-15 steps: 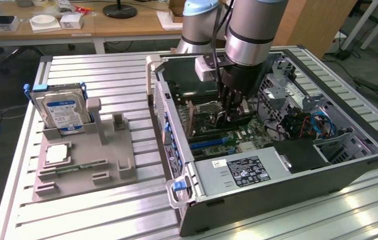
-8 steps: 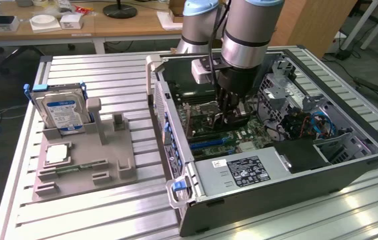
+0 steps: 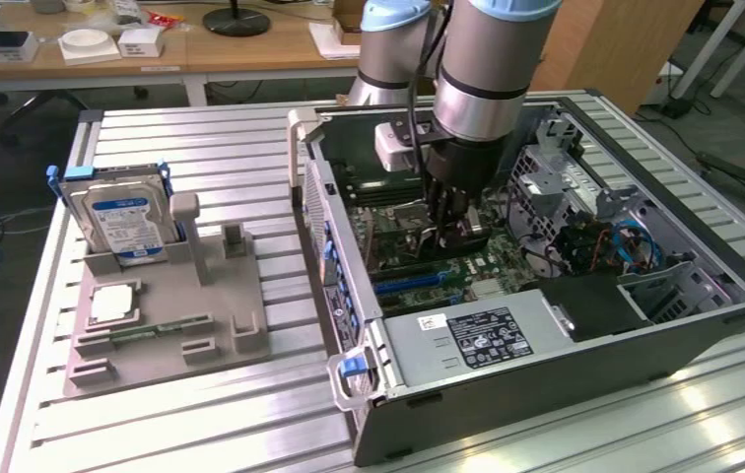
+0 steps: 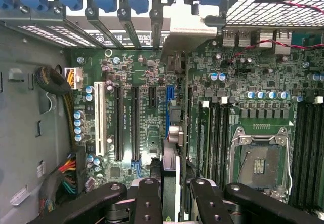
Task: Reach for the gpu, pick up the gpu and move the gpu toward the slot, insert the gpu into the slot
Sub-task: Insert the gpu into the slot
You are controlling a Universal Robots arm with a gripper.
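Observation:
My gripper (image 3: pixel 455 235) is down inside the open computer case (image 3: pixel 688 325), over the motherboard (image 3: pixel 412 286). It is shut on the gpu (image 3: pixel 441 248), a thin dark card held upright. In the wrist view the gpu (image 4: pixel 171 178) shows edge-on between the two black fingers (image 4: pixel 149 198), running away toward the case's rear panel. Its metal end bracket (image 4: pixel 190 31) lies against that panel. The card stands directly over a blue slot (image 4: pixel 169 105) on the green board. Whether its edge is seated in the slot, I cannot tell.
Beside the blue slot lie black slots (image 4: pixel 119 122) and a white one (image 4: pixel 98 117); a bare CPU socket (image 4: pixel 258 158) sits on the other side. On the exterior view's left, a grey fixture (image 3: pixel 169 315) holds a blue-labelled hard drive (image 3: pixel 123 222). A power supply (image 3: pixel 478 335) fills the case's near end.

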